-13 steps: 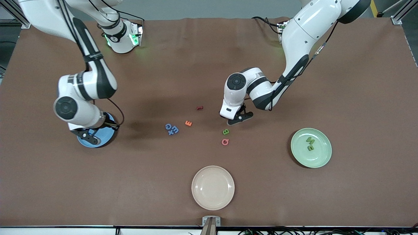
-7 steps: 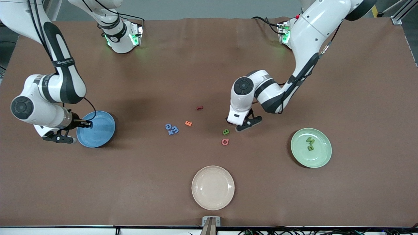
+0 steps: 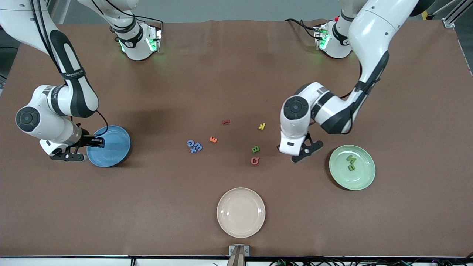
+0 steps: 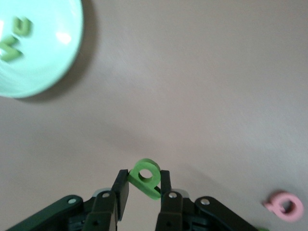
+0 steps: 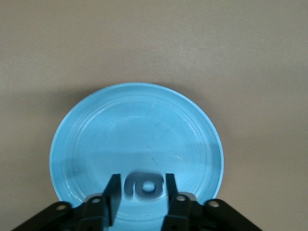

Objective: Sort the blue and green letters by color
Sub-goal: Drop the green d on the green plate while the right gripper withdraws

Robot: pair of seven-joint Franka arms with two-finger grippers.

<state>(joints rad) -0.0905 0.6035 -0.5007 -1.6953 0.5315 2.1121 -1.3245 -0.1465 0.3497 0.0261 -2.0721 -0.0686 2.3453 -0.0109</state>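
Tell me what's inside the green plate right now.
Two green letters lie in the green plate, close together; its rim is bare. The left gripper, over the table beside it, pinches a third green letter.

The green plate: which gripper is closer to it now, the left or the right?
Left. The left gripper is just beside the green plate, toward the table's middle, holding a green letter. The right gripper is at the blue plate, at the right arm's end.
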